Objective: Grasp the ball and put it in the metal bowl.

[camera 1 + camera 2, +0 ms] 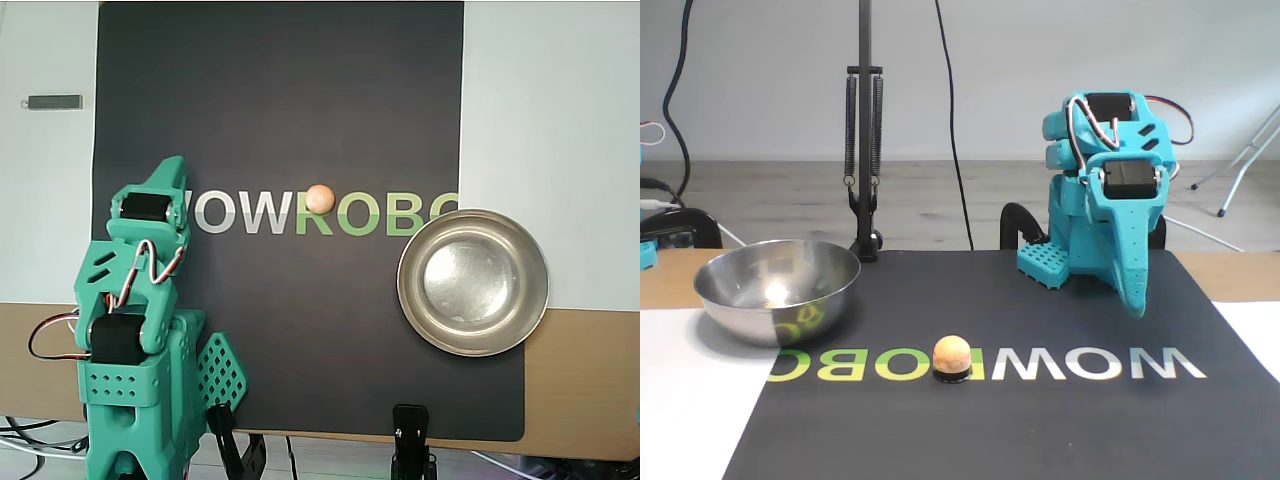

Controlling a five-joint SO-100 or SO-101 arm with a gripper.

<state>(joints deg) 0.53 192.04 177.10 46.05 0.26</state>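
The peach-orange ball (320, 199) (951, 352) rests on the lettering in the middle of the black mat, on a small dark ring in the fixed view. The metal bowl (473, 283) (777, 290) stands empty at the mat's edge, right of the ball in the overhead view and left of it in the fixed view. The teal arm is folded at its base. Its gripper (172, 168) (1135, 303) points down at the mat, shut with nothing in it, well apart from the ball on the side away from the bowl.
The black mat (280, 330) carries "WOWROBO" lettering. Two black clamps (412, 430) grip the table's near edge in the overhead view. A black stand with springs (864, 150) rises behind the bowl. Cables trail beside the arm's base (50, 345). A small grey bar (53, 102) lies at the far left.
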